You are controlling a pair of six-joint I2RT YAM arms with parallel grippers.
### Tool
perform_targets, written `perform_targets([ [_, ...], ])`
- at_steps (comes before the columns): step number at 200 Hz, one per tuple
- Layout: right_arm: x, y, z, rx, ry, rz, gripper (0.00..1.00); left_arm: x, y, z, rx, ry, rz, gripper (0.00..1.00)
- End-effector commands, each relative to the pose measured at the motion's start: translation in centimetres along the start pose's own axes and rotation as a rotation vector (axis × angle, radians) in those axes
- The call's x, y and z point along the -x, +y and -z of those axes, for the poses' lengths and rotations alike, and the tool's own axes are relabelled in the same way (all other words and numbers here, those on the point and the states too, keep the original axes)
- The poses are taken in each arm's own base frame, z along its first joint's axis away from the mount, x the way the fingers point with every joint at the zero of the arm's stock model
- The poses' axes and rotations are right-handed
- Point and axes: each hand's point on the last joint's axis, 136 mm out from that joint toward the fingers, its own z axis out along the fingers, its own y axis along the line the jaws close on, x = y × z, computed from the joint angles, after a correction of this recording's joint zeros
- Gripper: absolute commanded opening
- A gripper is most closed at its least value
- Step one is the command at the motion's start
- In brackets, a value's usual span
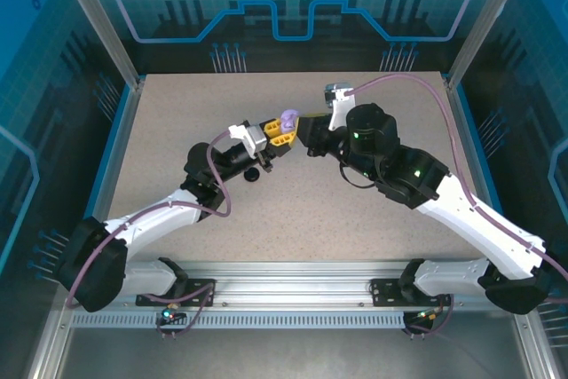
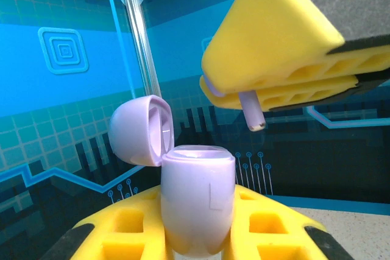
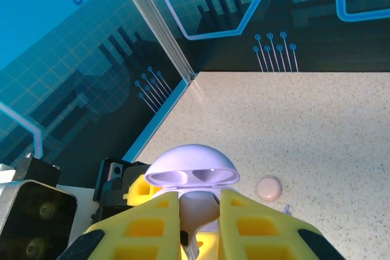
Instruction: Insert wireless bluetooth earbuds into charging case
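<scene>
Almost there: the left claw (image 1: 280, 133) grips the open lavender case (image 2: 196, 199) above the counter (image 1: 355, 228), while the right claw (image 3: 199, 217) pinches a lavender earbud (image 2: 252, 112), stem down, just above it. It looks not yet seated.

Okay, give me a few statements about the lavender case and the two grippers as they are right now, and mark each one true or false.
1. The lavender case has its lid open. True.
2. The jaws of the left gripper hold that case. True.
3. The right gripper is empty. False: its jaws pinch a lavender earbud, stem pointing down.
4. The earbud already sits in the case. False: it is outside the case, above and to one side of the opening.
</scene>
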Motion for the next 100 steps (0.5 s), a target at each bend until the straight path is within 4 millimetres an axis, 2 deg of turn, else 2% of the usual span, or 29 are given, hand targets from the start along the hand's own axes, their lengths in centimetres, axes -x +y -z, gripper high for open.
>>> perform_targets([
  [1,1.4,0.7,0.4,0.013,-0.069,0.013,0.16,2.2,0.2,-0.5,0.010,-0.067,-0.055,0.00],
  [100,0.1,0.5,-1.2,-0.005,-0.033,0.015,0.16,2.8,0.2,-0.3,0.018,-0.073,-0.056,0.00],
])
